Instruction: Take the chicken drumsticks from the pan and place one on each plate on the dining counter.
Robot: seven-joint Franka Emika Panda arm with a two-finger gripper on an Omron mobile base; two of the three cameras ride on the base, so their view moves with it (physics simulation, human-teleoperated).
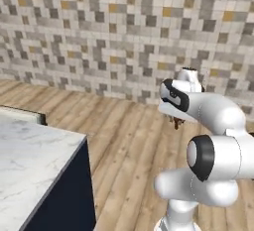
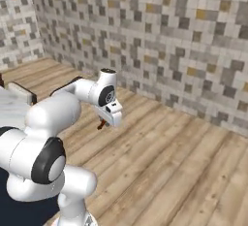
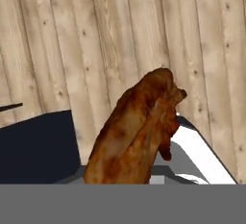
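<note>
An orange-brown chicken drumstick [image 3: 137, 134] stands large in the middle of the hand view, held between the fingers and covering them. My gripper [image 1: 175, 120] is shut on it and hangs over the wooden floor, away from the dining counter [image 1: 34, 150]. From the right base view the drumstick [image 2: 101, 123] pokes out small and dark below the hand [image 2: 112, 109]. The white marble dining counter over navy cabinets lies to the left of the arm. The pan and both plates are out of view.
Wooden plank floor [image 1: 129, 141] spreads under the arm up to a mosaic-tiled wall [image 1: 124, 31]. The counter's corner and its navy cabinet side [image 1: 69, 195] stand close on the left. A navy panel [image 3: 38, 151] shows low in the hand view.
</note>
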